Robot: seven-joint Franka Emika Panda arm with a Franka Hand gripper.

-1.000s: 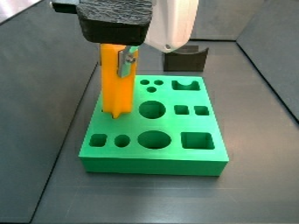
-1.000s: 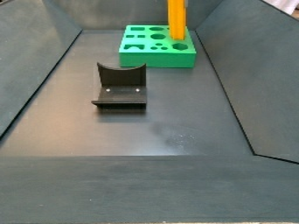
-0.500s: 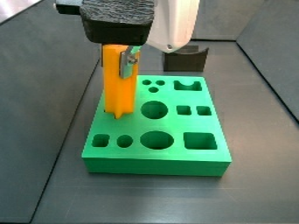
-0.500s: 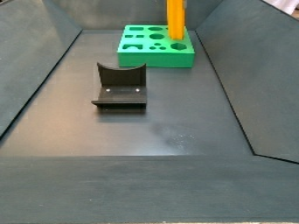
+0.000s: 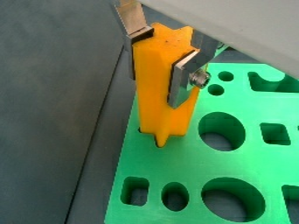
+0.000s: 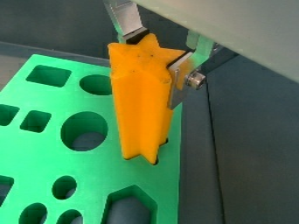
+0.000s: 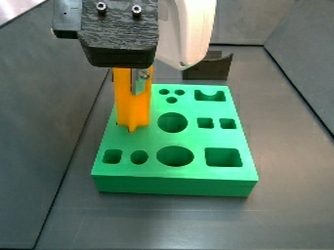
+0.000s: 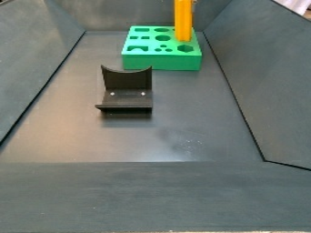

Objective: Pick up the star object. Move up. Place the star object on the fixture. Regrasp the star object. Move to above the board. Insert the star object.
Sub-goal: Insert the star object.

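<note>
The dark floor (image 8: 158, 136) is carrying the board (image 8: 163, 60) at its far end and the fixture (image 8: 124, 91) nearer the middle, well apart, the gripper (image 7: 135, 71) hanging above the board.

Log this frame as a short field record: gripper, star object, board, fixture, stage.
gripper: over the board's edge, fingers clamped on the star object's upper part
star object: upright, lower end entering a hole in the board
board: green slab flat on the floor, other holes unfilled
fixture: on the floor apart from the board, nothing on it
stage: insertion under way, bar not released
</note>
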